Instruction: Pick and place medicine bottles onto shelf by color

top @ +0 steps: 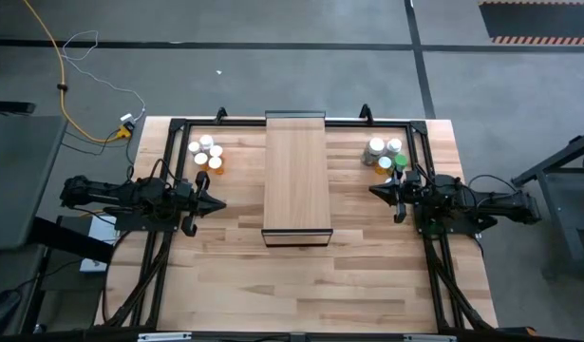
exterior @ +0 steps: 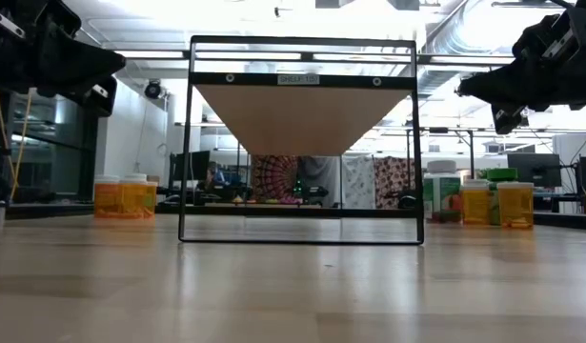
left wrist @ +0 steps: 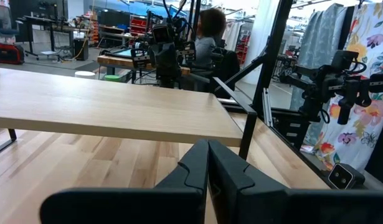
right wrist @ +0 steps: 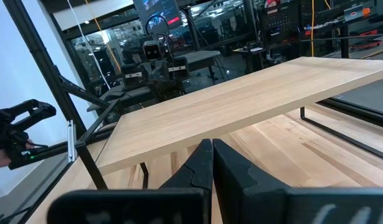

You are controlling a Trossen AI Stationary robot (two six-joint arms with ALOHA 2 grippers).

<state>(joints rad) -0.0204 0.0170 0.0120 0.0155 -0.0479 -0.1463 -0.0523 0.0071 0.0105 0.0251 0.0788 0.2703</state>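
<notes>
Shelf (top: pixel 295 177) sits at table centre, between the two arms. Left gripper (top: pixel 218 203) clenched, holding nothing, hovering above table (top: pixel 367 275) left of shelf. Right gripper (top: pixel 374 190) likewise pressed closed and empty, right of shelf. Medicine bottles in two clusters at the back: left group (top: pixel 207 154), right group (top: pixel 386 156)

No text can be read with certainty: a small pale label (exterior: pixel 298 79) sits at the centre of the shelf (exterior: pixel 300 114) frame's top bar in the low view, its printing too small to make out
</notes>
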